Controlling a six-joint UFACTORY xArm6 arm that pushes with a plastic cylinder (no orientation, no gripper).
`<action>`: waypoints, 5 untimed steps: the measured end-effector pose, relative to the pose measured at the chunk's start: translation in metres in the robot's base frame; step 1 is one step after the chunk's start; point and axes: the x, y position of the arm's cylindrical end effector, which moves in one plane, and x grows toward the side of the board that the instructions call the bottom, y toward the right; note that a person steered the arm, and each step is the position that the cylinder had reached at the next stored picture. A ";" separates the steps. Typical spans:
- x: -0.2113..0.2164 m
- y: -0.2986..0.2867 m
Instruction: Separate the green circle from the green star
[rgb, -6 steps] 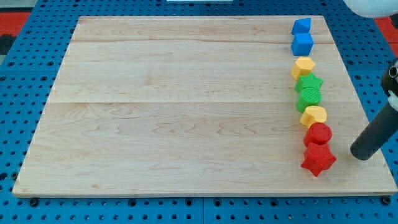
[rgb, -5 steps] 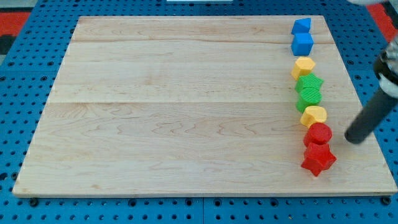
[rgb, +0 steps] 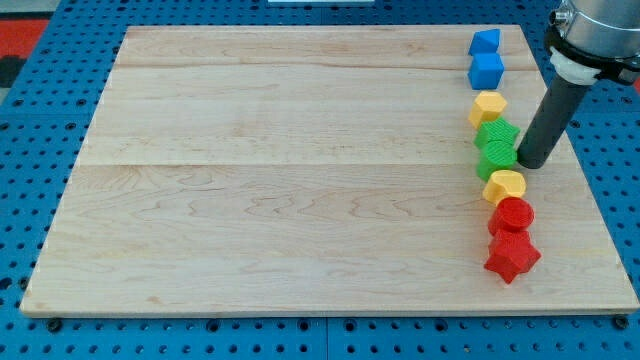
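Gripper-less, my tip (rgb: 530, 163) sat at right-center of frame, just beside the green circle (rgb: 497, 159), under the green star (rgb: 496, 133).

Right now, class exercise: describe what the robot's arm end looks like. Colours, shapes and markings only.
My arm ends in a straight, round rod, matt black and plain, with no markings. My tip is blunt and flat-ended. Above the rod sits a white collar beneath a wider grey metallic housing. No cables show.
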 end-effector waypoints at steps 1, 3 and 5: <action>0.000 -0.001; 0.007 -0.029; 0.022 -0.073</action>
